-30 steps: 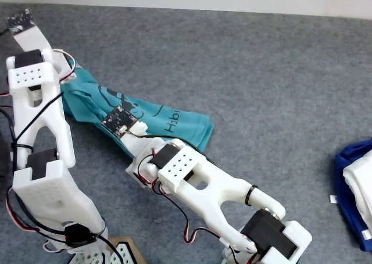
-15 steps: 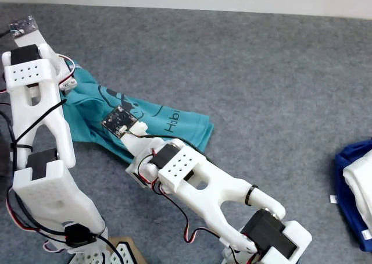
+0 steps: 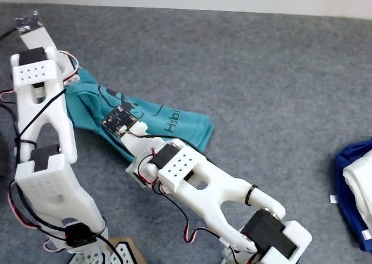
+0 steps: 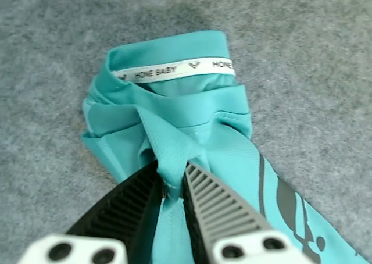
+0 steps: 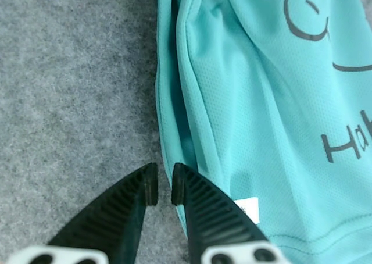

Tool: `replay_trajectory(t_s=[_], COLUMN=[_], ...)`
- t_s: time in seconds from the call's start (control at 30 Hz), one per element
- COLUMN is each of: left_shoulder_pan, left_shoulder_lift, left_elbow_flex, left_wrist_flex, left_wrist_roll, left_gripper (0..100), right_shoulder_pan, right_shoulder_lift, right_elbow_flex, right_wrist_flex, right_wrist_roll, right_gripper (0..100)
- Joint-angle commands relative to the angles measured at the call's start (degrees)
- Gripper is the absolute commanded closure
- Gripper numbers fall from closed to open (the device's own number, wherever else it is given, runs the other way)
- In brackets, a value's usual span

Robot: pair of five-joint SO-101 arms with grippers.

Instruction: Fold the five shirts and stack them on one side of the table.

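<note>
- The left pincer is clamped on a bunched ridge of the teal shirt just below its collar. The cloth rises in a small peak between the ribbed fingers.
- The right pincer is narrow, its tips almost meeting. It sits low at the shirt's long side edge, near a small white tag. No cloth shows between the tips, so I cannot tell whether it pins the hem or only rests beside it.
- The teal shirt lies stretched on the grey worktop between the two arms. Its collar end is under the left arm, and its printed body runs toward the right arm.
- Over the last second the left arm shifts the collar end slightly outward, then comes back, and the cloth there spreads and draws in again. The right arm has not moved, and the far end of the shirt lies as it did.
- This reads as a tug to straighten the shirt against a fixed anchor, not a fold. The shirt is still rumpled along its length and no fold is made yet.
- At the worktop's right edge, well apart from the teal shirt, a blue shirt lies with a white garment on it. That is likely the stack, so the teal shirt still has to be folded and carried across.
</note>
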Motion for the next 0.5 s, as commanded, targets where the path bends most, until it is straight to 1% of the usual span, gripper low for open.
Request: replay_trajectory(t_s=[0.0,0.13,0.23,0.3,0.47], left_shoulder_pan=[2.0,2.8,2.9,2.8,2.2], left_shoulder_lift=[-0.9,-0.9,-0.5,-0.4,-0.9], left_elbow_flex=[-0.5,-0.6,-0.6,-0.5,-0.6], left_wrist_flex=[-1.1,-1.2,-1.4,-1.5,-1.3], left_wrist_roll=[-0.6,-0.6,-0.6,-0.6,-0.5], left_gripper=[90,76,69,67,66], right_shoulder_pan=[-0.4,-0.4,-0.4,-0.4,-0.4], right_shoulder_lift=[-0.2,-0.2,-0.2,-0.2,-0.2], right_elbow_flex=[-0.6,-0.5,-0.5,-0.5,-0.5], right_wrist_flex=[-0.8,-0.8,-0.8,-0.8,-0.8], right_wrist_roll=[0.8,0.8,0.8,0.8,0.8], right_gripper=[93.5,93.5,93.5,93.5,93.5])
